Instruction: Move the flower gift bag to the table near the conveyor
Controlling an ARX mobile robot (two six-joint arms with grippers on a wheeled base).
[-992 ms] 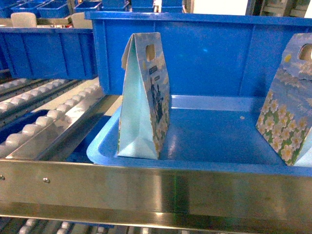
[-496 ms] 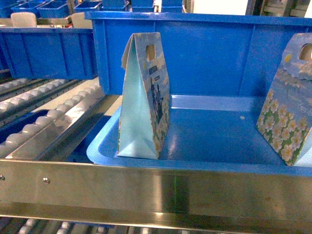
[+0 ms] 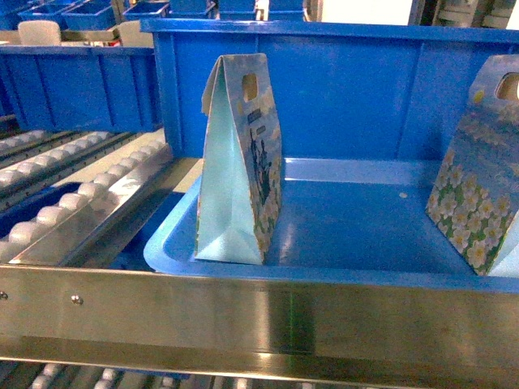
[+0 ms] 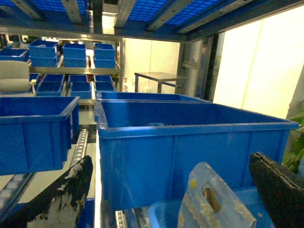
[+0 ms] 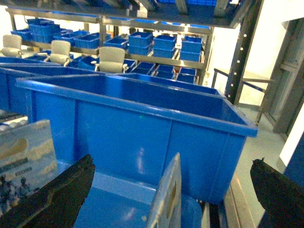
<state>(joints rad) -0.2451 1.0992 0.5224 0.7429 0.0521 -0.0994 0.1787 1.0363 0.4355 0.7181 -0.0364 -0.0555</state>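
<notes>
Head view: flower gift bag (image 3: pixel 478 186) upright at right edge of shallow blue tray (image 3: pixel 357 223), second bag (image 3: pixel 240 162) left, conveyor (image 3: pixel 73 203) alongside. Left wrist: left gripper (image 4: pixel 175 199) spread wide around bag top (handle hole visible). Right wrist: right gripper (image 5: pixel 175 199) likewise wide apart, holding nothing.

Between the spread jaws, a gift bag (image 5: pixel 166 197) stands edge-on before a blue bin (image 5: pixel 137 128).

Warehouse: roller conveyor (image 3: pixel 73 203), stacked blue bins (image 4: pixel 45 50) on steel racking (image 5: pixel 142 9).
</notes>
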